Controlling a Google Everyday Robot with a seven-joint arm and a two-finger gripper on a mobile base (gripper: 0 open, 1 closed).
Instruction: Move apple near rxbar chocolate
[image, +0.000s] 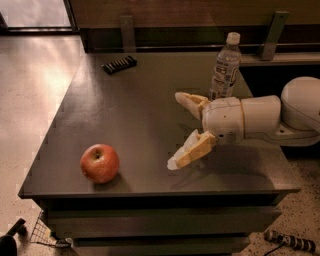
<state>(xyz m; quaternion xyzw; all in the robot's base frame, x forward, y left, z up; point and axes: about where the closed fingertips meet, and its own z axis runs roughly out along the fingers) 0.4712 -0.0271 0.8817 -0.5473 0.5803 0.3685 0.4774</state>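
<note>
On my feed the dark grey rectangular table (150, 100) fills most of the view, standing on a pale speckled floor (35, 85). From the right edge the robot's white rounded arm (260, 117) reaches in over the table's right half, lying roughly level. At its end the gripper (175, 130) hangs above the tabletop a little right of centre. Its two tan fingers (192, 150) are spread wide apart with nothing between them. The upper finger points toward the back left. The lower one slants down toward the front, and its tip sits close to the surface, though I cannot tell whether it touches.

Behind the arm's wrist the clear plastic water bottle (226, 67) with a white cap stands upright near the table's back right edge. The round red apple (100, 163) with yellowish patches rests near the front left corner, stem dimple up, well apart from the gripper to its right. The rxbar chocolate (119, 64), a small flat black wrapped bar with a row of light marks, lies flat near the back left corner. It is well apart from the apple, with most of the table's depth between them.
</note>
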